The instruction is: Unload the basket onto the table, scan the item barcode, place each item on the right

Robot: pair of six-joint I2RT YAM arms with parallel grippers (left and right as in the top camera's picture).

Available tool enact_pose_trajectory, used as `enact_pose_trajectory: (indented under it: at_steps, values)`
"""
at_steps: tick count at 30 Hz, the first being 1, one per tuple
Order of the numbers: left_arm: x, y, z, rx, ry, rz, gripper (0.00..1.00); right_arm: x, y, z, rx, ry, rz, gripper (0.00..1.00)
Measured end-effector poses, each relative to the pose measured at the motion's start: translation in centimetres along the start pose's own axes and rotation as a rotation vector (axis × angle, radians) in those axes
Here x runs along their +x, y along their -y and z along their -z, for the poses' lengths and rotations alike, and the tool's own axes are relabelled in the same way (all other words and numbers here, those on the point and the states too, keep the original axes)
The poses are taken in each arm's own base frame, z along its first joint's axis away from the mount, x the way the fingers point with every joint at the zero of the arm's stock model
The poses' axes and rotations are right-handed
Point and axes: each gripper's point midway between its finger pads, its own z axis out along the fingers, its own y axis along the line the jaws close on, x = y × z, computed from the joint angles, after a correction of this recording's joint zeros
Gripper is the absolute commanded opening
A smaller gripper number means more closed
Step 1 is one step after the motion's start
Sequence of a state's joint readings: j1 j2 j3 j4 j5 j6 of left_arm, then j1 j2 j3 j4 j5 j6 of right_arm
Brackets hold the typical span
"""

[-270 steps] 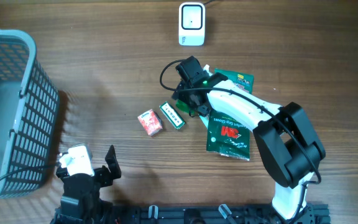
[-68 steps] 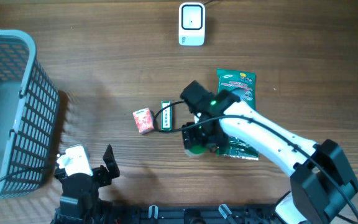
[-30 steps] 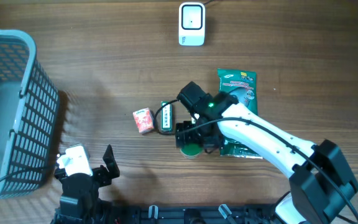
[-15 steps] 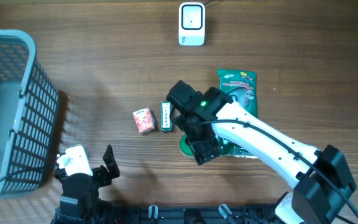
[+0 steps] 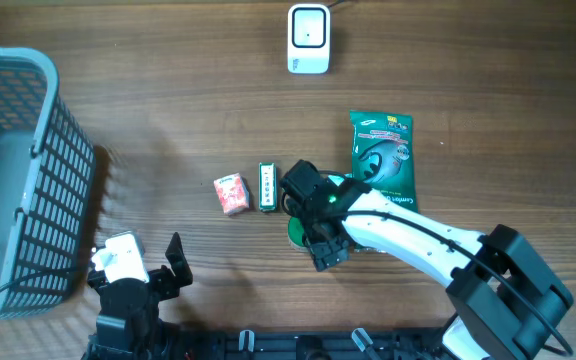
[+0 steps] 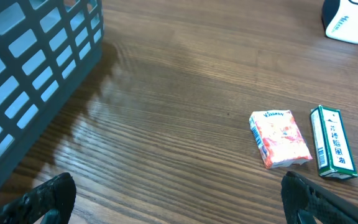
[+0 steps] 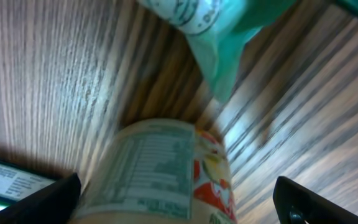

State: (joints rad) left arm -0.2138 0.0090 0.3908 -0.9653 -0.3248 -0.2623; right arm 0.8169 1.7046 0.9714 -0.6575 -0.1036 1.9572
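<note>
Grasping step, seemingly: right gripper (image 7: 179,202) jaws apart around the labelled green-topped tub (image 7: 160,168), mid bench (image 5: 168,120) beside the green packet (image 5: 383,150). Next: clamp, lift, face barcode to far white scanner (image 5: 308,40). Idle left gripper (image 6: 179,208) jaws apart.

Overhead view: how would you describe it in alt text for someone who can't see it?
A white robot arm reaches from the lower right over a round green-topped container at centre. Nearby lie a narrow green-and-white box, a small pink packet and a flat green pouch; a blue-grey plastic basket stands left, a white boxy device at top.
</note>
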Motion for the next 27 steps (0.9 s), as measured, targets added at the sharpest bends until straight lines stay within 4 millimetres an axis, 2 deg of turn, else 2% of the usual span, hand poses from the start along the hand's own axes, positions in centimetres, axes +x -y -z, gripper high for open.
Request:
enact_pose_trajectory:
  at_steps: [4, 5, 6, 8, 11, 12, 15, 17, 19, 22, 25, 27]
  values:
    - [0.0, 0.0, 0.0, 0.000, 0.000, 0.000, 1.00, -0.2, 0.3, -0.4, 0.004, 0.001, 0.013, 0.84]
    - [0.0, 0.0, 0.0, 0.000, 0.000, 0.000, 1.00, -0.1, 0.0, -0.6, -0.006, -0.003, 0.025, 0.74]
    - [0.0, 0.0, 0.0, 0.000, 0.000, 0.000, 1.00, 0.1, -0.5, -0.8, -0.025, -0.011, 0.049, 0.70]
    - [0.0, 0.0, 0.0, 0.000, 0.000, 0.000, 1.00, 1.1, -2.0, -0.8, -0.086, -0.053, 0.129, 0.66]
    - [0.0, 0.0, 0.0, 0.000, 0.000, 0.000, 1.00, 2.2, -2.9, -0.9, -0.124, -0.099, 0.232, 0.63]
    - [0.0, 0.0, 0.0, 0.000, 0.000, 0.000, 1.00, 2.5, -2.8, -0.8, -0.121, -0.117, 0.279, 0.61]
    - [0.0, 0.0, 0.0, 0.000, 0.000, 0.000, 1.00, 3.9, -2.2, -0.5, -0.115, -0.235, 0.478, 0.61]
    - [0.0, 0.0, 0.0, 0.000, 0.000, 0.000, 1.00, 5.2, -2.0, 1.0, -0.146, -0.432, 0.625, 0.61]
    - [0.0, 0.0, 0.0, 0.000, 0.000, 0.000, 1.00, 6.3, -2.2, 3.4, -0.223, -0.656, 0.702, 0.61]
    - [0.0, 0.0, 0.0, 0.000, 0.000, 0.000, 1.00, 7.0, -2.5, 6.8, -0.344, -0.882, 0.762, 0.61]
    - [0.0, 0.0, 0.0, 0.000, 0.000, 0.000, 1.00, 7.6, -2.4, 8.1, -0.402, -0.967, 0.811, 0.60]
    - [0.0, 0.0, 0.0, 0.000, 0.000, 0.000, 1.00, 7.8, -2.3, 8.4, -0.420, -0.978, 0.836, 0.58]
